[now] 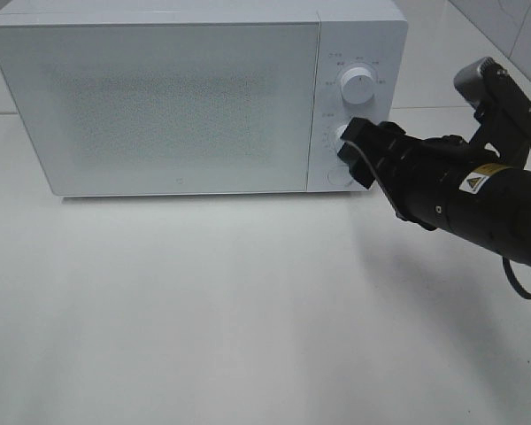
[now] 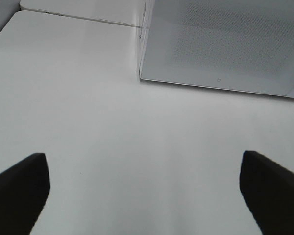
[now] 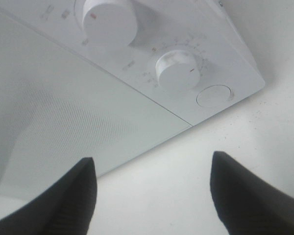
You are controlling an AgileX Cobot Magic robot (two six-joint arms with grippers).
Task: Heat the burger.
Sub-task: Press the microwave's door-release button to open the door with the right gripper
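From the high camera, the microwave [image 1: 159,97] stands on the white table [image 1: 248,310] with its door [image 1: 150,106] shut. The burger is nowhere to be seen, and the frosted door hides whatever is inside. The right gripper [image 1: 352,146] reaches in at the control panel, right in front of the lower knob [image 1: 344,133], below the upper knob [image 1: 359,86] and above the round button [image 1: 338,174]. I would say the step in hand is setting the timer. If the arm drives straight in too hard, it could shove the whole microwave backward.

The left wrist camera shows the left gripper [image 2: 144,196] held back well above the bare table, its fingers [image 2: 19,191] spread wide with nothing between them. It looks idle, and it is clear of the door should that swing out.

The right wrist camera shows that gripper's fingers [image 3: 63,200] apart and empty, short of the panel. Here the lower knob and the round button sit close together. A small miss could press the button, which looks like the door release, and pop the door open. An off-centre grip on the smooth knob could slip, or turn it too far.
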